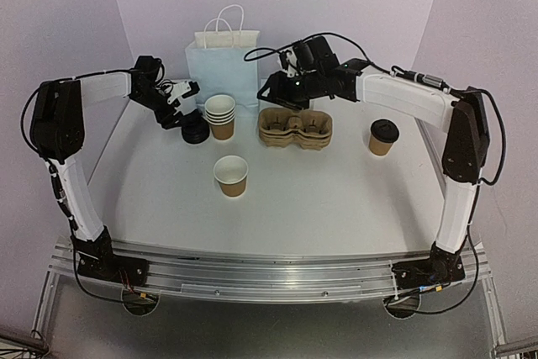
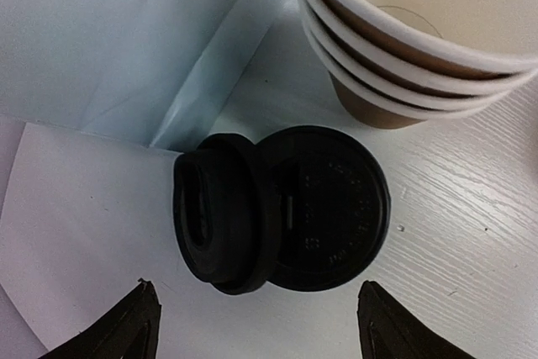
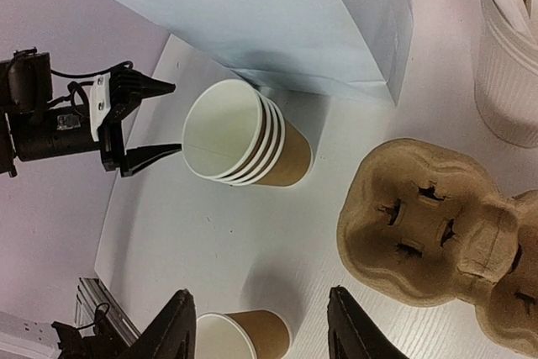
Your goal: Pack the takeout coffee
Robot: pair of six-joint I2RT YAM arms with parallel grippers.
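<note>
**Fig. Lid pick-up at the rear left of the counter [image 1: 319, 199].** The left tool [image 2: 256, 329] stands wide and empty just over the black lids [image 2: 324, 208]. One of these, the tilted lid [image 2: 223, 212], leans askew across the edge of the flat one. The right tool [image 3: 265, 334] hangs above the counter with its jaws partly apart and grips nothing.

The takeout coffee is spread out. A nested stack of cups [image 2: 403, 56] sits just beside the lids, and a lone open cup [image 1: 231, 176] stands nearer the front. One lidded cup [image 1: 383, 137] stands well apart at the right, beyond the pulp carrier [image 1: 294, 128].

Likely hazards:
- Closing on the overlapped pair may lift both lids, or squeeze the tilted one so that it skids out sideways.
- A descent off centre may press the flat lid against the counter without catching its rim.
- The nearby stack and the blue bag [image 2: 126, 39] leave little room, so a wide finger may nudge and topple either.
- The light, empty open cup may tip when a lid is pressed onto it unless it is steadied.
</note>
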